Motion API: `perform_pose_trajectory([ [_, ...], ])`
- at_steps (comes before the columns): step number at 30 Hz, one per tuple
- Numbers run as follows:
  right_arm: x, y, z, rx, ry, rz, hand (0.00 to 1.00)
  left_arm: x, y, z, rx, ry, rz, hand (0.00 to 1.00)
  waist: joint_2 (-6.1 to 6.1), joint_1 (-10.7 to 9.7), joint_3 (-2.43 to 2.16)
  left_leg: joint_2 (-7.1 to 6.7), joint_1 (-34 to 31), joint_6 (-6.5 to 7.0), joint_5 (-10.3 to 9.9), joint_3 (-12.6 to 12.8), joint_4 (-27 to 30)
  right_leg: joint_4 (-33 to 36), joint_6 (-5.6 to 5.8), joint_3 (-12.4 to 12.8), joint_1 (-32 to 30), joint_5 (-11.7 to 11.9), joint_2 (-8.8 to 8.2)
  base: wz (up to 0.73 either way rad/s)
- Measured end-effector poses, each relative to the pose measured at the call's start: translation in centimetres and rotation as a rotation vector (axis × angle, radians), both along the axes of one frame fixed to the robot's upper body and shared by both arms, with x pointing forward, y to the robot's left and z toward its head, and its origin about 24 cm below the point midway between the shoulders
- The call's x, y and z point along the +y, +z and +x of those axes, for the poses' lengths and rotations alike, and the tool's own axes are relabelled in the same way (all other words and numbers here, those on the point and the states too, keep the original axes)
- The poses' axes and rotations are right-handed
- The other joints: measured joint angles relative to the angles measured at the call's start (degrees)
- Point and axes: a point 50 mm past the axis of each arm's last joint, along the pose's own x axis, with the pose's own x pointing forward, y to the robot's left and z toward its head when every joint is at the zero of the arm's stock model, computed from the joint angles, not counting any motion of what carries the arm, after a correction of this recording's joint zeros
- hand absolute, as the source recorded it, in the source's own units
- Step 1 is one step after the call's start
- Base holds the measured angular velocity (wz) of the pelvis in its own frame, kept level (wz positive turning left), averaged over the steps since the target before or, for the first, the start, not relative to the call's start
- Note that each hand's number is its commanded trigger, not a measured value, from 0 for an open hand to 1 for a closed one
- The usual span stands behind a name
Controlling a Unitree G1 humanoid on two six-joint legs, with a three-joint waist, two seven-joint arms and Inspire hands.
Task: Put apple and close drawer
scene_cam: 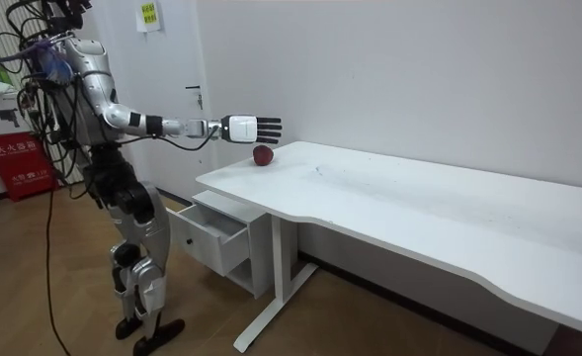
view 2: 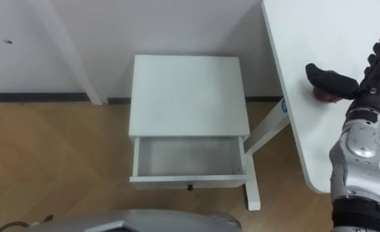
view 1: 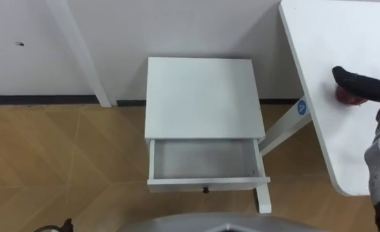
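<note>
I see the right hand (view 2: 369,87) spread open, fingers straight, hovering just over the apple (view 2: 323,96), which sits on the white table (view 2: 319,32) near its end. Beside that table end, the drawer (view 2: 190,182) stands open.

Pretty sure this is a robotics lab or test room done up as a plain office, not anybody's home. Bare white walls (scene_cam: 419,69) all round, a dark baseboard (view 1: 35,100) along the bottom, and a wood-pattern laminate floor (view 1: 48,161) laid in a zigzag. Furniture is sparse and office-grade: one long white desk (scene_cam: 419,198) on white metal legs runs off to the right along the far wall. A small white cabinet (view 1: 202,96) sits just left of it with its drawer (view 1: 202,160) pulled open. Far left there's a red fire-extinguisher box (scene_cam: 14,163) standing on the floor, and a printed notice (scene_cam: 148,14) stuck high on the wall. A humanoid robot standing at the cabinet kinda settles it.
</note>
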Motion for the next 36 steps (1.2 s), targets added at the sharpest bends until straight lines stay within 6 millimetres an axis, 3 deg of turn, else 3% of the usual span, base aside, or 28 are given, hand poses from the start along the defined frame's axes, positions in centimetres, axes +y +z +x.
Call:
perform_pose_trajectory([
  [6,0.0,-0.2,0.0,0.033,0.054,-0.025,0.00,0.0,0.0,-0.1,0.003,-0.012,-0.009,0.00,-0.14,-0.42,-0.08,-0.01,-0.17,0.00,0.00,-0.32,0.40,-0.03,0.00,-0.83,0.00,0.00,-0.06,0.03],
  [19,-0.5,-3.1,-1.1,0.220,0.108,-0.079,0.00,0.1,0.0,0.2,0.005,-0.023,-0.031,0.00,-0.30,-0.26,-0.29,-0.02,-0.22,0.00,0.00,-0.43,0.73,0.01,0.00,-0.54,0.15,0.00,-0.06,0.01],
  [32,-0.4,-3.7,-1.3,0.285,0.158,-0.119,0.00,0.2,-0.1,-0.2,0.027,-0.019,-0.038,0.00,-0.98,-0.24,-0.04,-0.06,-0.46,0.00,0.00,-0.66,0.56,-0.02,-0.01,-0.60,0.06,0.01,-0.07,0.00],
  [33,-0.4,-3.7,-1.3,0.291,0.161,-0.128,0.14,0.2,-0.1,-0.2,0.026,-0.020,-0.037,0.00,-0.98,-0.07,-0.04,-0.06,-0.49,0.00,0.00,-0.67,0.54,-0.02,-0.01,-0.60,0.01,0.01,-0.07,0.00],
  [34,-0.3,-3.8,-1.3,0.300,0.167,-0.137,0.98,0.2,0.0,-0.1,0.024,-0.021,-0.036,0.00,-0.95,0.17,-0.02,-0.06,-0.50,0.00,0.00,-0.66,0.49,-0.02,-0.01,-0.57,-0.06,0.01,-0.06,0.00],
  [36,-0.2,-4.1,-1.4,0.316,0.173,-0.136,1.00,0.3,0.0,0.1,0.021,-0.023,-0.034,0.00,-0.94,0.46,-0.02,-0.05,-0.48,0.00,0.00,-0.66,0.44,-0.02,-0.01,-0.58,-0.09,0.01,-0.06,0.00],
])
